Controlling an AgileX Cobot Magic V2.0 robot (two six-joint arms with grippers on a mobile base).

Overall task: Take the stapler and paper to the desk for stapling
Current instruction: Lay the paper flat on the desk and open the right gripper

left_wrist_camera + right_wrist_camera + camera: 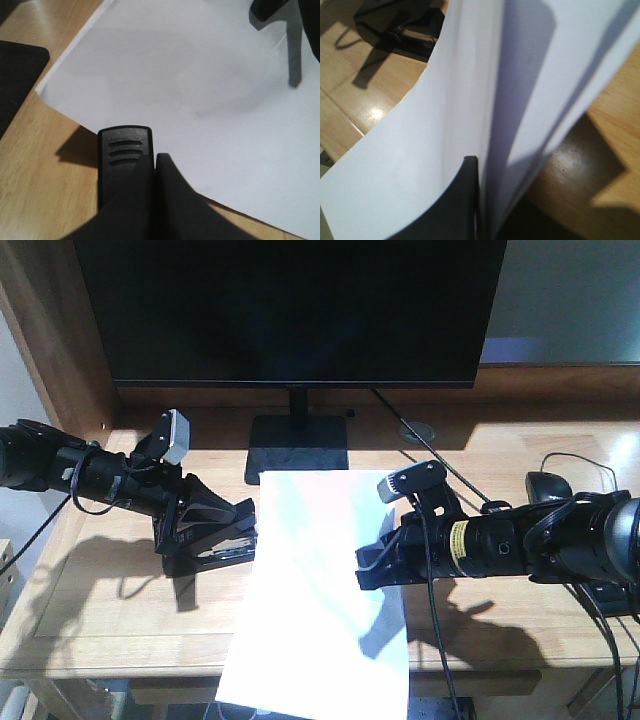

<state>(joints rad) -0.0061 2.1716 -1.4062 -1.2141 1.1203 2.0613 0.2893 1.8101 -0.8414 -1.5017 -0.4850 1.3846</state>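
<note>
The desk (100,630) already carries both things, so the fetching looks done. The stapling itself looks still to do.

The paper (310,620) lies between the two sets of fingers, and its near end hangs past the desk's front edge. Its right edge is pinched in the right fingers (467,200) and lifted into a curl.

The stapler (215,554) sits at the tips of the left fingers (172,205), just beside the paper's left edge. Those fingers are pressed together with no gap and seem clenched on the stapler. The dark shapes merge, though, so I cannot be sure where finger ends and stapler begins.

Only the front view gives the whole layout: both arms, the overhang, and the stapler level with the paper's upper half. The left wrist view adds a ridged black end at the fingertips that just reaches the paper's edge. It does not show whether any sheet is inside the stapler. The right wrist view shows the sheets parting above its fingers, with the stapler well beyond them.
</note>
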